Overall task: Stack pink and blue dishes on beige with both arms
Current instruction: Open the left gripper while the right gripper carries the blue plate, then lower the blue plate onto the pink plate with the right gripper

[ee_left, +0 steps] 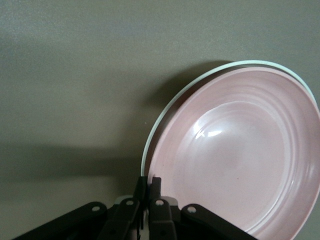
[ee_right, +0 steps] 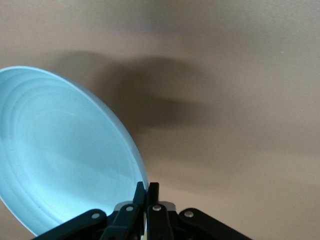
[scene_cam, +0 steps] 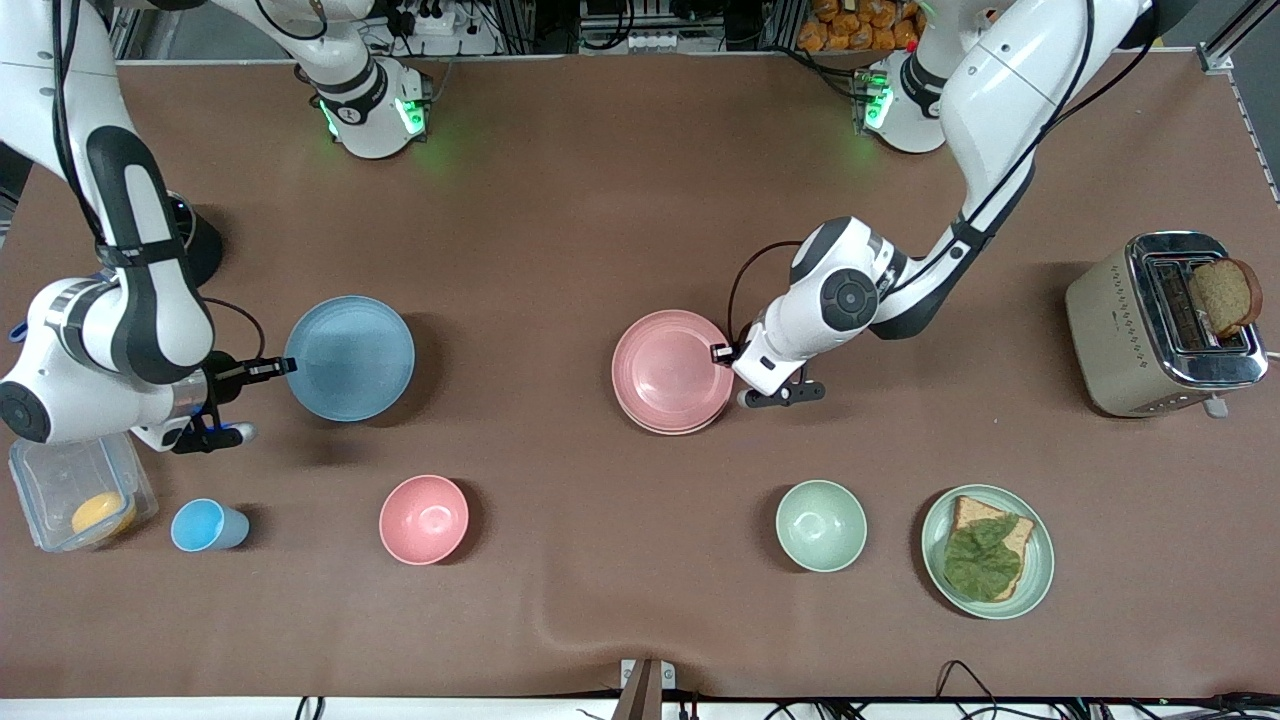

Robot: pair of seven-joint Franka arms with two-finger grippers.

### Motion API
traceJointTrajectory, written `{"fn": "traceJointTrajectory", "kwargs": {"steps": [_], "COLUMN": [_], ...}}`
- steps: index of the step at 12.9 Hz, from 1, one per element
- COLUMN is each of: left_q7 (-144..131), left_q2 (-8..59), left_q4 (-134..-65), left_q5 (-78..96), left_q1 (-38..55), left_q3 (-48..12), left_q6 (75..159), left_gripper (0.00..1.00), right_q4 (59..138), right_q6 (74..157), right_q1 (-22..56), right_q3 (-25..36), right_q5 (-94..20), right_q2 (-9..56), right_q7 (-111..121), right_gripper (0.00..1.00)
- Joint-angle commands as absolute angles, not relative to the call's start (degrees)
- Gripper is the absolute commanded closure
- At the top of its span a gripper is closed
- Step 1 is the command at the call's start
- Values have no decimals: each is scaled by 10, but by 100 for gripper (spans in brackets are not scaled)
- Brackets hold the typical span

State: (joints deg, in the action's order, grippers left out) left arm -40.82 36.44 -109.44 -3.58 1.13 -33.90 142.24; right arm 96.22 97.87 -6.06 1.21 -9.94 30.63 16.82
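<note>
The pink plate (scene_cam: 668, 368) lies on top of the beige plate (scene_cam: 664, 431), of which only a thin pale rim (ee_left: 200, 80) shows along the pink plate's (ee_left: 240, 160) edge. My left gripper (scene_cam: 718, 352) is shut on the pink plate's rim, on the side toward the left arm's end; its fingers (ee_left: 142, 184) pinch the rim. The blue plate (scene_cam: 350, 357) hangs tilted over the table near the right arm's end and casts a shadow. My right gripper (scene_cam: 284, 366) is shut on its rim, and the blue plate (ee_right: 65, 150) fills one side of the right wrist view.
Nearer the front camera stand a blue cup (scene_cam: 205, 525), a pink bowl (scene_cam: 424, 519), a green bowl (scene_cam: 821, 525) and a green plate (scene_cam: 1040, 560) with bread and a leaf. A clear container (scene_cam: 45, 490) sits below the right arm. A toaster (scene_cam: 1110, 330) holding bread stands at the left arm's end.
</note>
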Motion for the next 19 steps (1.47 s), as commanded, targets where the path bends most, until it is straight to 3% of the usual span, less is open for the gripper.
{"fn": "traceJointTrajectory", "kwargs": {"steps": [1,2,3,4,8,15,19], "left_q7": [-415,-415,-415,-415,-412,-380,-287], "left_q2": [369,371,370,368,299,105,70], "left_q4": [-1090,-1090,-1089,-1089,-1085,-1013,-918], "left_q5": [-50,-50,-50,-50,-51,-113,-113], "left_q1": [16,15,14,13,-3,-100,-138], "left_q3": [-337,-337,-337,-337,-337,-337,-337], "left_q6": [1432,1432,1432,1432,1402,1162,1022], "left_gripper": [93,73,46,0,0,0,0], "right_q4": [924,917,911,906,903,886,875], "right_q6": [940,929,919,914,914,935,1009], "right_q1": [-41,-31,-21,-12,30,143,228], "right_q3": [14,14,14,13,14,14,14], "right_q5": [-107,-107,-108,-109,-141,-211,-252], "right_q2": [315,315,315,315,313,323,348], "right_q7": [122,103,84,65,-2,-166,-228], "right_gripper": [100,100,100,100,100,100,100]}}
